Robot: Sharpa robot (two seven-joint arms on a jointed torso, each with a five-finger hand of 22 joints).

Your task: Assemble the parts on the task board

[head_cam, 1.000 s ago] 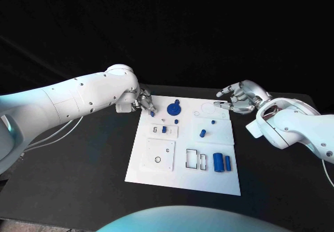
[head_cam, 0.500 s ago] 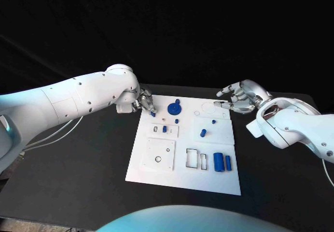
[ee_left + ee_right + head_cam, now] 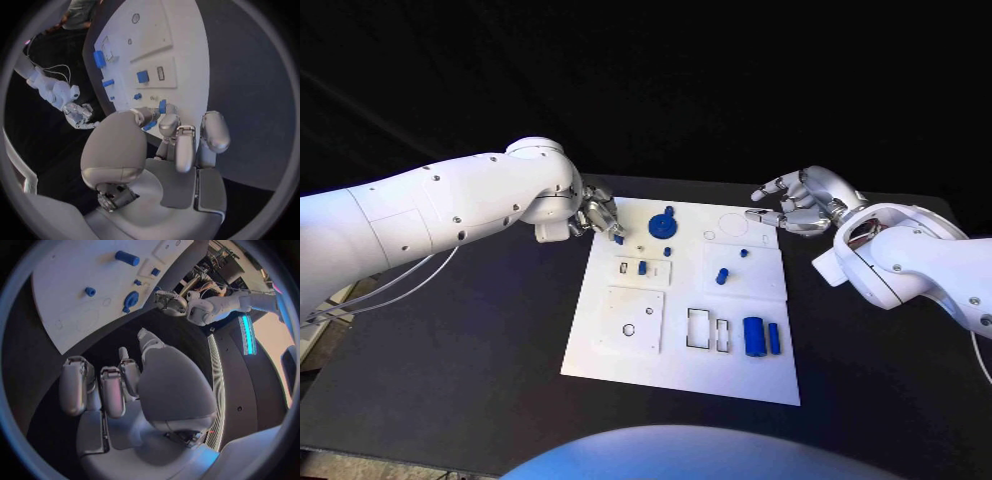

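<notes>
Change: left hand (image 3: pixel 597 216) has barely moved, pinching a small blue plastic peg (image 3: pixel 617 238) at the white flat task board's (image 3: pixel 661 355) ten o'clock corner.
Right hand (image 3: pixel 795 203): fingers apart, empty, at one o'clock.
Meaning: peg not placed yet.

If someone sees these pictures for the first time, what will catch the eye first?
First the white task board in the middle of the black table, dotted with small blue parts. Then the two silver hands at its far corners: the left hand pinches a small blue part at the board's far left corner, and the right hand hovers with nothing in it.
</notes>
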